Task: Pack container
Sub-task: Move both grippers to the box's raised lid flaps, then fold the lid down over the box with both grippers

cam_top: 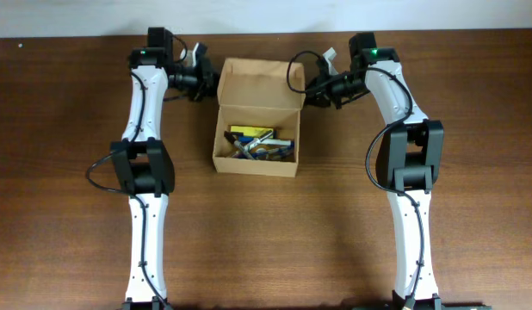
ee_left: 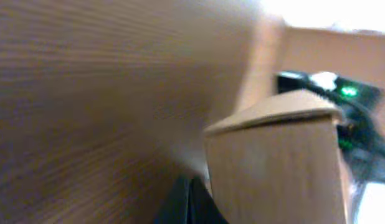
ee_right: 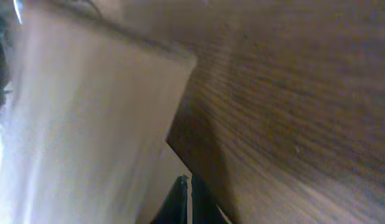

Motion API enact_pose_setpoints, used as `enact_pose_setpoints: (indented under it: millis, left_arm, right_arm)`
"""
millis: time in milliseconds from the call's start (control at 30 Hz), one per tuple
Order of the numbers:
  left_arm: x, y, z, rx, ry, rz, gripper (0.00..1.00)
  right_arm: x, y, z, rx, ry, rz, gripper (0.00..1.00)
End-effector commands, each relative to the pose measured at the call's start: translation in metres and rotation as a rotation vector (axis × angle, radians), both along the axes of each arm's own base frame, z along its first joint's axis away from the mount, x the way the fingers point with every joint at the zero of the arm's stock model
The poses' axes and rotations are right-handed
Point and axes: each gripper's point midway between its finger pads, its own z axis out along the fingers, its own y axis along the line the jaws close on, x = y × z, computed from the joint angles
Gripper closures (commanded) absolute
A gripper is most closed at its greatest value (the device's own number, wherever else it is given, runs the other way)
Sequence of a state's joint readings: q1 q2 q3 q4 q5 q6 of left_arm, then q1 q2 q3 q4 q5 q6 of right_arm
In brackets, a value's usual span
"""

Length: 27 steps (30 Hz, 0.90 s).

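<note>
**Overhead view.** A tan cardboard box (cam_top: 256,165) stands on the brown desk (cam_top: 68,172), in the upper middle of the frame, between the two arms. Its flap lid (cam_top: 259,82) is open and raised along the box's edge nearest the top of the frame. A loose heap of small items (cam_top: 259,145) lies across the bottom of the box. Blue, yellow and dark pieces can be made out, some of them long and thin. They are too small to identify one by one.

The left pincer (cam_top: 203,83) sits at the left edge of the lid and the right pincer (cam_top: 315,89) at its right edge. Whether either one touches the cardboard cannot be told.

**Wrist views (both blurred).** In each, the dark fingers at the bottom edge of the frame are pressed together with nothing between them, so both pincers are closed. In each, a cardboard corner of the box stands just beside the fingers, with wood grain and part of the other arm in the rest of the frame.
</note>
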State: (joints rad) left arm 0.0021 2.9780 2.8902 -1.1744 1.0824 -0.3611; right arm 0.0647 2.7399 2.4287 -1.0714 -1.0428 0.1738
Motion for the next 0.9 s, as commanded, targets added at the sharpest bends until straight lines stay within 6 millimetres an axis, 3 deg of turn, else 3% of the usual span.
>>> enact_pose_setpoints:
  millis: [0,333,633,733,867]
  left_arm:
    - [0.000,-0.012,0.021,-0.174,0.014,-0.028,0.98]
    - [0.014,-0.008,0.061,-0.221,-0.118,-0.038,0.98]
    - [0.012,-0.002,0.137,-0.246,-0.291,-0.061,0.98]
    - [0.007,-0.003,0.155,-0.253,-0.313,-0.070,0.99]
    - [0.004,-0.004,0.176,-0.242,-0.357,-0.075,0.98]
  right_arm:
    - [0.002,0.008,0.007,0.098,-0.022,0.017,0.96]
    - [0.013,0.016,0.054,0.210,-0.164,0.059,0.96]
    - [0.017,0.014,0.151,0.161,-0.380,0.062,0.96]
    - [0.009,0.011,0.169,0.091,-0.415,0.065,0.96]
    - [-0.012,0.013,0.176,-0.048,-0.426,0.093,0.96]
